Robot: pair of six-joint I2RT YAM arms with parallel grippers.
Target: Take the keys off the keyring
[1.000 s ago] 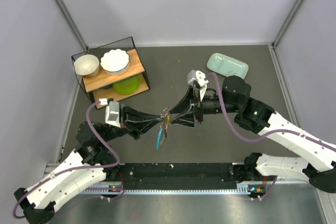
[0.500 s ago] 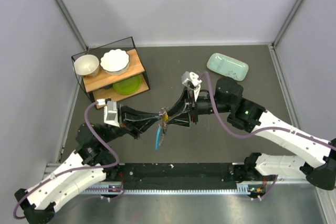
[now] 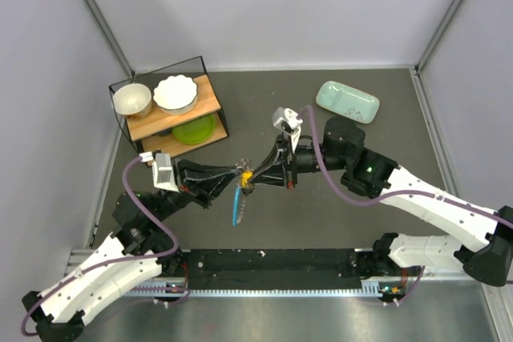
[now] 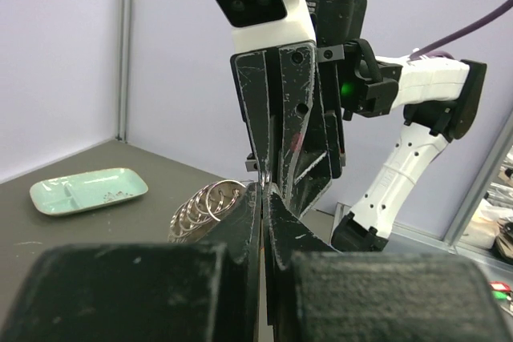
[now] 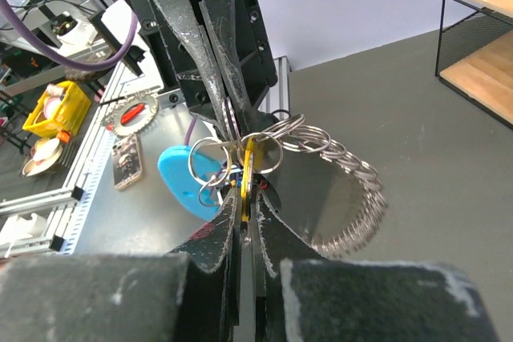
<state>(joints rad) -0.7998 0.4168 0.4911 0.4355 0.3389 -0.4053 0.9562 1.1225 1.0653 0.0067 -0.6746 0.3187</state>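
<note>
Both grippers meet above the table's middle. My left gripper (image 3: 237, 174) is shut on the keyring (image 5: 345, 186), a floppy coil of silvery loops; the coil also shows in the left wrist view (image 4: 202, 207) beside my left gripper (image 4: 261, 187). My right gripper (image 3: 255, 175) faces it, shut on a flat yellow key (image 5: 248, 161) that hangs on small rings. In the right wrist view my right gripper (image 5: 245, 191) pinches that key just below the left fingers (image 5: 210, 62). A key with a blue cover (image 3: 236, 206) dangles below the bunch (image 5: 180, 182).
A black wire rack (image 3: 164, 110) with wooden shelves, two bowls and a green plate stands at the back left. A mint tray (image 3: 347, 100) lies at the back right, also in the left wrist view (image 4: 88, 190). The metal base rail (image 3: 264, 266) runs along the near edge.
Both grippers have shifted left and slightly away from the near edge, still joined at the bunch. The blue key has swung left with them.
</note>
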